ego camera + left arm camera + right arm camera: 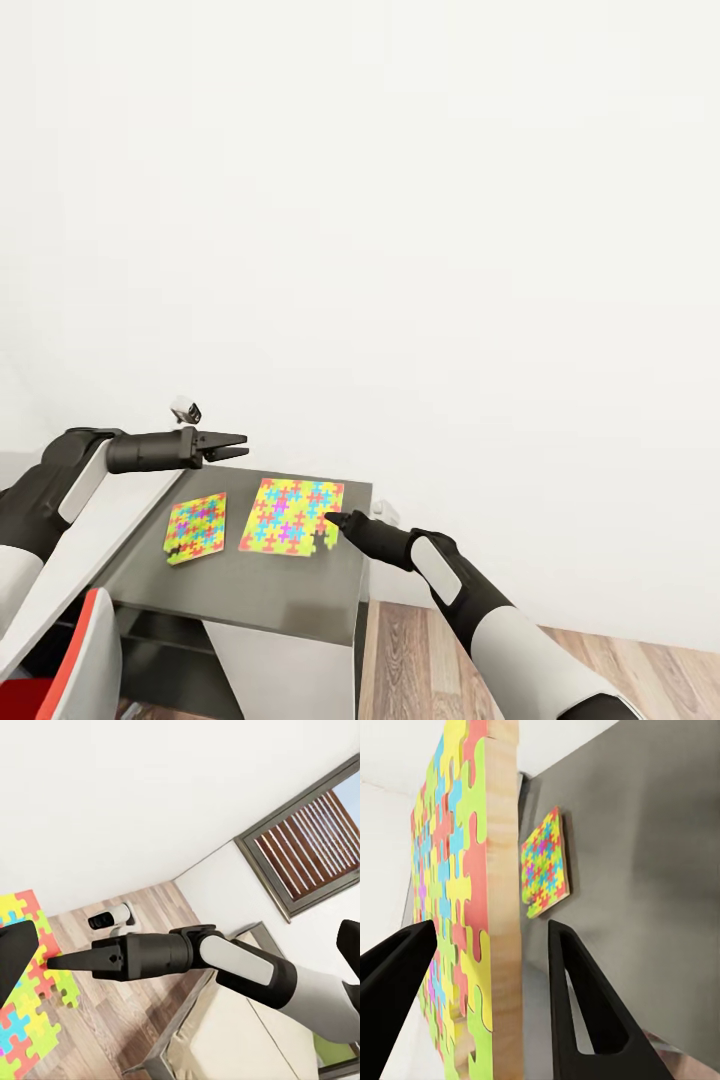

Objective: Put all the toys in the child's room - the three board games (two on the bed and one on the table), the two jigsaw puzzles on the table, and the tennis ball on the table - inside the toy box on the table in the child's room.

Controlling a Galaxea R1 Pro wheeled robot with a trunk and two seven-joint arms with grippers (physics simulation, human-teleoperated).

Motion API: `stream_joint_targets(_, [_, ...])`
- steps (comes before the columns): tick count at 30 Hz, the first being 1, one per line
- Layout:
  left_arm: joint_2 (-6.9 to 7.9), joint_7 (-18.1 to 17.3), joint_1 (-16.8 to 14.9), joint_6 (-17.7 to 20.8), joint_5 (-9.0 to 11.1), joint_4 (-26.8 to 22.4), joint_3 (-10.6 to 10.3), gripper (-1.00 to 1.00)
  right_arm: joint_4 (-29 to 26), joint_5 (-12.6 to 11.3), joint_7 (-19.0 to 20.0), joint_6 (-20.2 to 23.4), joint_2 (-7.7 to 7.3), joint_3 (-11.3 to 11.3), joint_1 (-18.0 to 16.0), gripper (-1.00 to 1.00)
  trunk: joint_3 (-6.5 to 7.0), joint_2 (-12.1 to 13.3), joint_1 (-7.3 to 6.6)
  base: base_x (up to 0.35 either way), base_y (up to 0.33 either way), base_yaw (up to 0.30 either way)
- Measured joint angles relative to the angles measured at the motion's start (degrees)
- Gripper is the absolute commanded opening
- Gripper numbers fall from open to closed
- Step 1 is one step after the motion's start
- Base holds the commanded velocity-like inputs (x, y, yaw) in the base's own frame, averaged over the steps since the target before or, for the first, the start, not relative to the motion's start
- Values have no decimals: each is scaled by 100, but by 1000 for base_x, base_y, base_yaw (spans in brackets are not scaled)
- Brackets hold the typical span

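Of two jigsaw puzzles, a larger one is held up above the grey table point(250, 590) and a smaller one point(196, 526) lies on the table to its left. My right gripper point(333, 519) holds the larger puzzle by its near right edge. In the right wrist view its fingers point(577, 997) straddle that puzzle's wooden edge point(502, 945), and the smaller puzzle point(544, 862) lies beyond. My left gripper point(240, 446) hovers open and empty above the table's far left. The toy box, board games and tennis ball are out of view.
A white wall stands close behind the table. Wood floor point(600, 650) lies to the right. A red and white chair point(90, 650) is at the near left. The left wrist view shows a small white device point(112, 919), a window with blinds point(315, 847) and the bed point(247, 1035).
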Motion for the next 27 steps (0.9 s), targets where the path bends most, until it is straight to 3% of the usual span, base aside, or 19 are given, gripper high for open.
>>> stream_joint_targets(14, [0,8,-2,-2,-9,0,-13,100,-1,-19,0,-226,3,8,5,-100,1,2,-1,0,0,3])
stream_joint_targets(27, [-56,22,0,-5,-23,0,-22,100,0,-17,0,-231,3,15,5,-100,73,2,-1,0,0,174])
